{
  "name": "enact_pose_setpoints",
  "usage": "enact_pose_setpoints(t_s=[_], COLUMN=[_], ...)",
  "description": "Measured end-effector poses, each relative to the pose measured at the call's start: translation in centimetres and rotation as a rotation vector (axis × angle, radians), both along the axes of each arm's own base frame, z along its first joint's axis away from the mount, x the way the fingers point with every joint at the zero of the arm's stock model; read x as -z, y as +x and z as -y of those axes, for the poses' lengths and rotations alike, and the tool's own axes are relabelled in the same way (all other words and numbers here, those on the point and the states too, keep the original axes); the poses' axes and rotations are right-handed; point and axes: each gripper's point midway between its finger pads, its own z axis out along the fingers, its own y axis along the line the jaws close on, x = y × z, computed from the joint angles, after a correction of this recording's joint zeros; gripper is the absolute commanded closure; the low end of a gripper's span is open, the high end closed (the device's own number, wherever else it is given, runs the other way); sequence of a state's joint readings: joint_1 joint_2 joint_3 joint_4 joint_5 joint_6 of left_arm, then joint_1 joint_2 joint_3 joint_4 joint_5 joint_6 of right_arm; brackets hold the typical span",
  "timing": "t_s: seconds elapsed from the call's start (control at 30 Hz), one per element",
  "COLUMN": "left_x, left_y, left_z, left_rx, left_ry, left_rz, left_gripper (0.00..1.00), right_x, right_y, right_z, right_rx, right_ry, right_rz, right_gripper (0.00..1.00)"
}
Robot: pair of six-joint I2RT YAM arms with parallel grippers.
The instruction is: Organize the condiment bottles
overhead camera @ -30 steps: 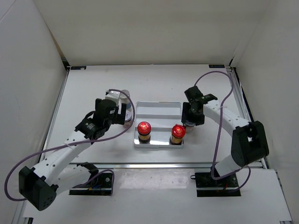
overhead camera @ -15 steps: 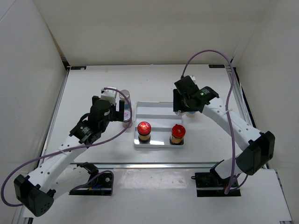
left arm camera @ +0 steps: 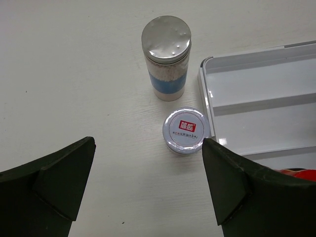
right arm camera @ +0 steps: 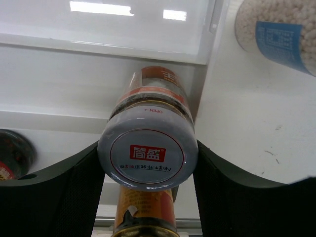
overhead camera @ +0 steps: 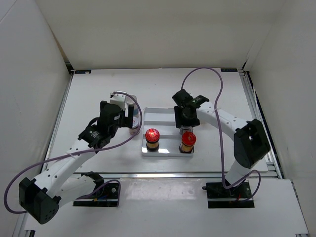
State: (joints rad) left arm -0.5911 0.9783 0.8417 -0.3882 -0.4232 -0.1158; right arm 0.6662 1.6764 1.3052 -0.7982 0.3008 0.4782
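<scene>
Swung in from beyond the right side of the white stepped rectangular tray (overhead camera: 163,112), the right claw (overhead camera: 186,120) now hangs over the tray's right end, just behind a red-capped amber-brown jar (overhead camera: 188,139). Its fingers are part-spread and pinch a short jar with a labelled silver lid (right arm camera: 148,157) by the sides, probably to set it down upright. Left of the tray, the left claw (left arm camera: 148,143) is spread wide and empty above a second short silver-lidded jar (left arm camera: 185,130), seemingly lined up for it.

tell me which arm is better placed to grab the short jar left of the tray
Left: the left gripper, open, hangs over that short jar; the right gripper holds a second jar above the tray.
</scene>
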Motion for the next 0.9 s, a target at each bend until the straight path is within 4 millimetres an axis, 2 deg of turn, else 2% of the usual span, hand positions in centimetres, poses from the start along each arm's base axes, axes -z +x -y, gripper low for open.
enact_pose_setpoints(t_s=[0.07, 0.1, 0.13, 0.2, 0.23, 0.33, 0.43, 0.67, 0.9], left_x=[0.2, 0.3, 0.4, 0.6, 0.7, 1.3, 2.3, 6.9, 9.1], left_y=[0.1, 0.1, 0.1, 0.1, 0.1, 0.1, 0.2, 0.1, 0.0], left_z=[0.1, 0.1, 0.2, 0.3, 0.4, 1.0, 1.8, 3.4, 3.8], left_rx=[0.000, 0.001, 0.002, 0.006, 0.010, 0.038, 0.063, 0.118, 0.123], left_ry=[0.004, 0.006, 0.009, 0.011, 0.011, 0.008, 0.007, 0.039, 0.055], left_rz=[-0.006, -0.009, -0.012, -0.016, -0.020, -0.042, -0.077, -0.224, -0.304], left_gripper=[0.00, 0.00, 0.00, 0.00, 0.00, 0.00, 0.00, 0.00, 0.00], right_x=[0.3, 0.4, 0.5, 0.5, 0.5, -0.4, -2.2, -8.1, -14.2], right_y=[0.2, 0.3, 0.4, 0.6, 0.6, 0.7, 0.7, -0.6, -2.8], right_z=[-0.4, -0.6, -0.7, -0.9, -0.8, -0.7, -0.5, -0.1, 0.6], right_rx=[-0.003, -0.004, -0.006, -0.003, -0.003, 0.007, 0.012, -0.005, -0.032], right_ry=[0.011, 0.017, 0.021, 0.028, 0.026, 0.035, 0.057, 0.127, 0.252], right_rz=[-0.001, 0.000, 0.002, 0.005, 0.008, 0.033, 0.073, 0.202, 0.339], right_gripper=[0.67, 0.57, 0.31, 0.13, 0.00, 0.00, 0.00, 0.00, 0.00])
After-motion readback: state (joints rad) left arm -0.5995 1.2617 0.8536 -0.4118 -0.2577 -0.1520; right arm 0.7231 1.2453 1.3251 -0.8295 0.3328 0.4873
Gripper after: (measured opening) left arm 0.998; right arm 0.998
